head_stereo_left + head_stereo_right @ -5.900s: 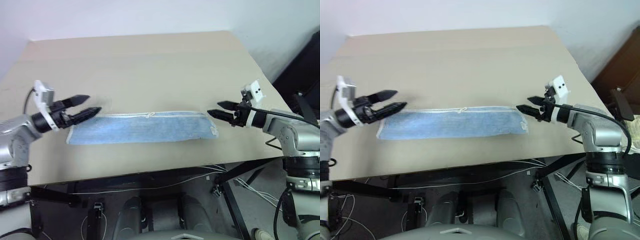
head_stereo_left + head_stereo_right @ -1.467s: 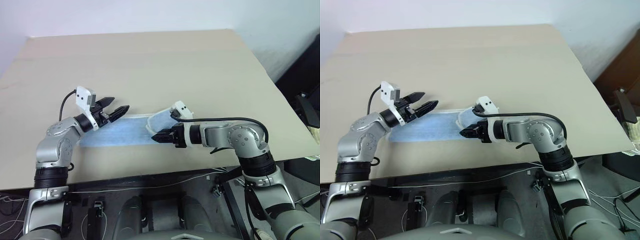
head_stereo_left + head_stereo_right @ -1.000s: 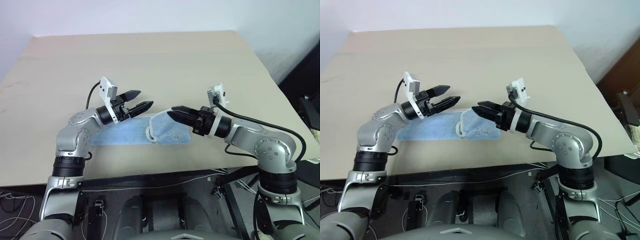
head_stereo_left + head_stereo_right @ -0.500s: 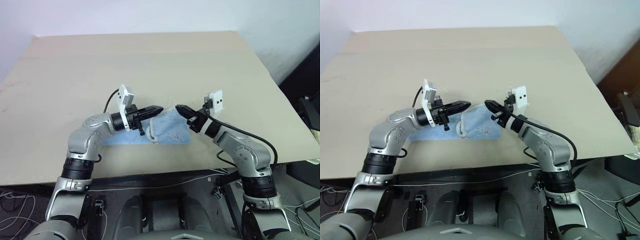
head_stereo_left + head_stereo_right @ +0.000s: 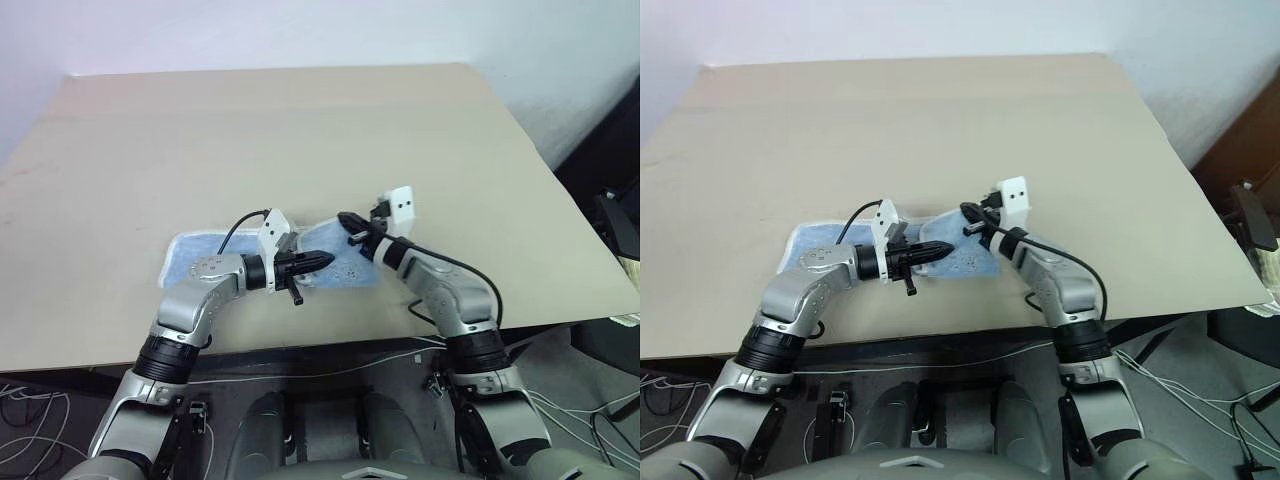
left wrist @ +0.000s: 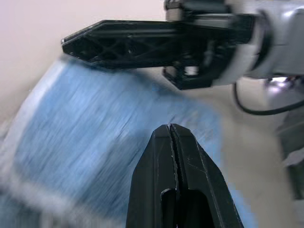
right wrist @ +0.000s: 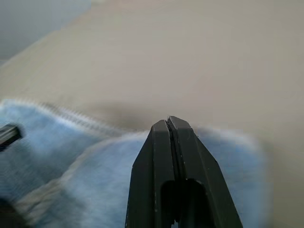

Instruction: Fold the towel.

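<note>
The light-blue towel (image 5: pixel 210 255) lies on the tan table (image 5: pixel 300 130) near the front edge, its right part doubled over into a thicker fold (image 5: pixel 340 268). My left gripper (image 5: pixel 326 259) is shut and empty, its tip low over that fold. From the far right side my right gripper (image 5: pixel 344 217) points in, also shut, its tip at the fold's far edge. In the left wrist view my shut fingers (image 6: pixel 171 137) lie over blue cloth (image 6: pixel 90 156) with the right gripper (image 6: pixel 118 45) crossing ahead. In the right wrist view the shut fingertips (image 7: pixel 168 124) hover over the towel's hem (image 7: pixel 71 114).
The table's front edge (image 5: pixel 300 345) runs just in front of the towel, with cables and a dark frame below it. Dark equipment (image 5: pixel 620 220) stands off the table's right side. Bare tabletop stretches beyond the towel to the far edge.
The towel lay stretched out flat; its right end is now folded over the middle. Over the last second both grippers shut, sank and drew together over the fold.
</note>
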